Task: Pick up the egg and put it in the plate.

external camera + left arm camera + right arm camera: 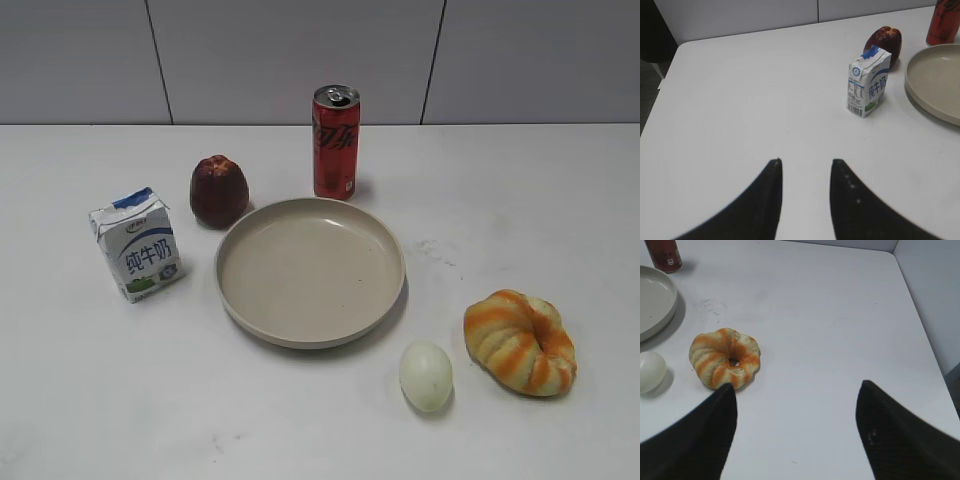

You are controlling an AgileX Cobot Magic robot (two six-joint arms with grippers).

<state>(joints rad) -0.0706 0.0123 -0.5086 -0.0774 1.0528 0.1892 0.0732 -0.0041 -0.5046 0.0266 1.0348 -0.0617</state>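
The pale cream egg (426, 376) lies on the white table just in front of and to the right of the beige plate (240, 300). The egg also shows at the left edge of the right wrist view (650, 371), with the plate's rim (667, 305) beyond it. The plate's rim shows at the right edge of the left wrist view (915, 95). My right gripper (797, 387) is wide open and empty, over bare table to the right of the egg. My left gripper (805, 161) is open and empty, over bare table at the left. Neither gripper shows in the exterior view.
An orange-and-cream striped bread ring (520, 342) lies right of the egg (725, 358). A milk carton (137, 243) and a dark red fruit (219, 190) stand left of the plate, a red cola can (335, 142) behind it. The table's right edge (925, 325) meets a wall.
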